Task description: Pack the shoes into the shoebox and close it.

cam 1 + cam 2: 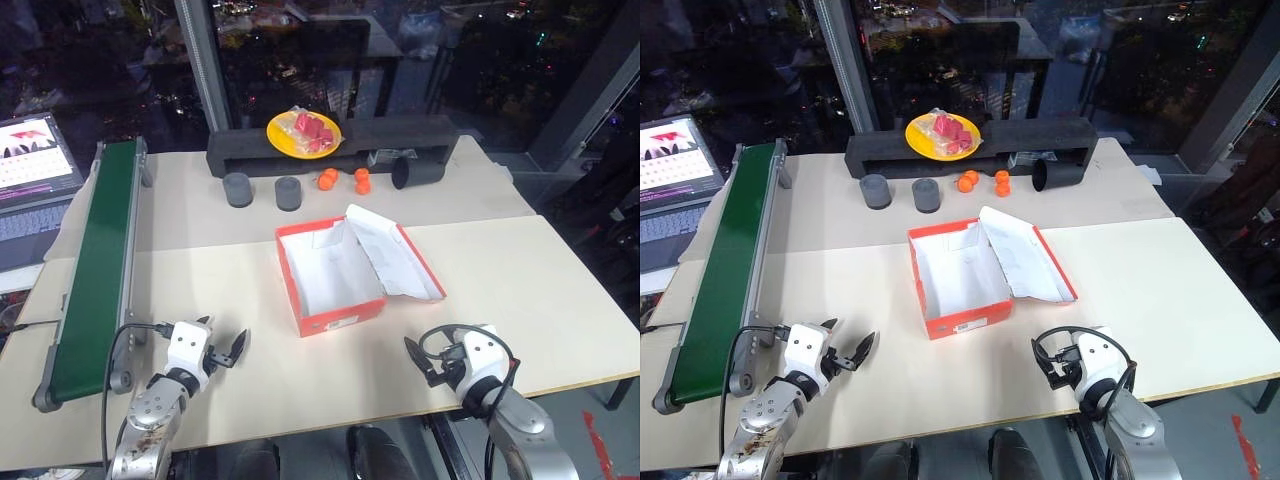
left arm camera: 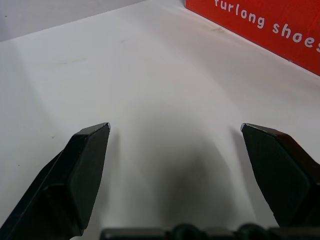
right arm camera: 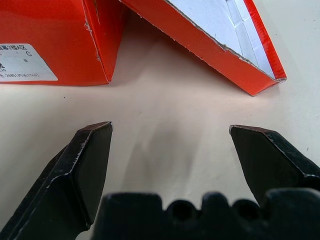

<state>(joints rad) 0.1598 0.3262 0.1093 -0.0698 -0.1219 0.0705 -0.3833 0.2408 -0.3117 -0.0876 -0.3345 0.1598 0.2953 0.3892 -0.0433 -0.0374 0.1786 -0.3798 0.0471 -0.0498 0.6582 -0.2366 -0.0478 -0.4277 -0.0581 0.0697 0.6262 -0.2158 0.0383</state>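
Observation:
The red-orange shoebox stands open in the middle of the table, and its white inside holds nothing. Its lid is tipped back on the right side, white face up. The shoes are out of view. My left gripper is open over bare table near the front edge, to the front left of the box. In the left wrist view a printed red wall of the shoebox shows ahead of its open fingers. My right gripper is open to the front right of the box. In the right wrist view it points at the gap between the box corner and the lid edge.
A green conveyor belt runs along the table's left side, with a laptop beyond it. At the back are a black foam block, a yellow plate of red items, two grey cylinders, orange pieces and a black cup.

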